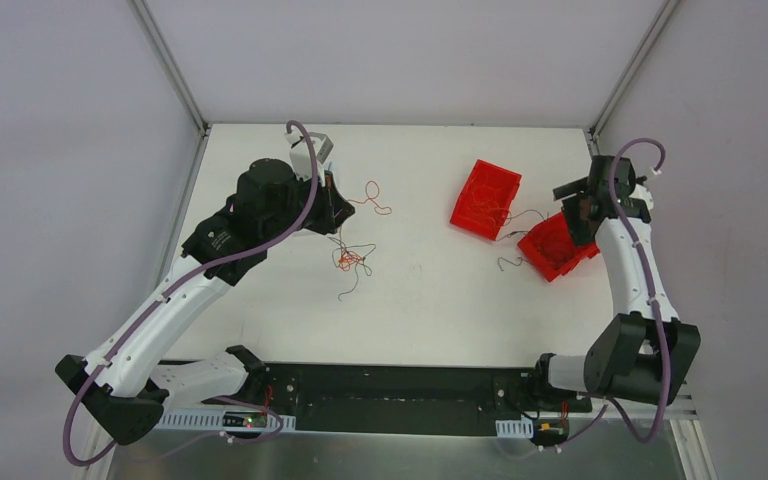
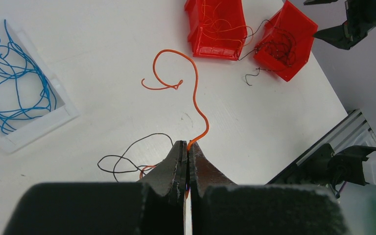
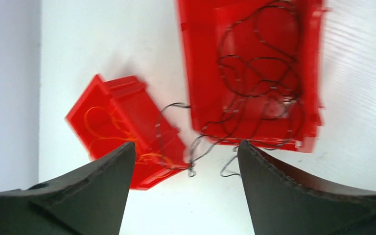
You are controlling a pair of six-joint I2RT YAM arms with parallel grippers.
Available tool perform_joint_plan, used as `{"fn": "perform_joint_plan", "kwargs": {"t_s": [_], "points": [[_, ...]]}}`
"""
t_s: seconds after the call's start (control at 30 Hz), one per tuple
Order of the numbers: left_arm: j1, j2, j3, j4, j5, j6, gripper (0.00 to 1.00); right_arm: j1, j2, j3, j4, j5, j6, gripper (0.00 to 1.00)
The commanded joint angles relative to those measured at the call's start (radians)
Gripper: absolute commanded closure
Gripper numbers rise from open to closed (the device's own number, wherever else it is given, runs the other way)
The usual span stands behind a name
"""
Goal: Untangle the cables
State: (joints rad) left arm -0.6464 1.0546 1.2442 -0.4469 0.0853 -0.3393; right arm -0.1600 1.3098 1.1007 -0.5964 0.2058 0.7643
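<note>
Left tool (image 2: 186, 149) is clamped on an orange cable (image 2: 196, 93) trailing across the white worktop (image 2: 127, 39). Right tool (image 3: 186, 149), fingers apart, hovers over a red bin (image 3: 200, 73) of black cables (image 3: 259, 73) at the right.

White table (image 1: 430, 310) with cables (image 1: 352, 258), red bins (image 1: 486, 199)

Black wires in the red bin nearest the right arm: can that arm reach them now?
Probably yes. The right tool hangs open above the open-topped red bin, nothing between it and the black wires.
</note>
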Motion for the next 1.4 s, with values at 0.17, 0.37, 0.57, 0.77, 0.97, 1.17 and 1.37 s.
{"fn": "perform_joint_plan", "kwargs": {"t_s": [0.17,0.37,0.57,0.77,0.97,1.17,1.37], "points": [[0.004,-0.023,-0.012,0.03,0.001,0.025,1.0,0.122,0.127,0.139,-0.07,-0.05,0.002,0.12],[0.004,-0.029,-0.018,0.029,-0.007,0.026,1.0,0.159,0.095,-0.023,0.078,-0.081,0.108,0.07],[0.004,-0.023,-0.014,0.029,-0.003,0.026,1.0,0.193,0.116,-0.09,0.153,-0.062,0.242,0.06],[0.004,-0.021,-0.015,0.03,-0.007,0.026,1.0,0.197,0.156,-0.12,0.228,-0.025,0.342,0.19],[0.004,-0.026,-0.025,0.031,-0.018,0.026,1.0,0.201,0.221,-0.119,0.252,0.005,0.385,0.27],[0.004,-0.017,-0.017,0.03,-0.013,0.028,1.0,0.201,0.245,-0.11,0.257,0.026,0.401,0.6],[0.004,-0.013,-0.017,0.03,-0.012,0.024,1.0,0.196,0.17,-0.124,0.226,0.04,0.382,1.0]]}}
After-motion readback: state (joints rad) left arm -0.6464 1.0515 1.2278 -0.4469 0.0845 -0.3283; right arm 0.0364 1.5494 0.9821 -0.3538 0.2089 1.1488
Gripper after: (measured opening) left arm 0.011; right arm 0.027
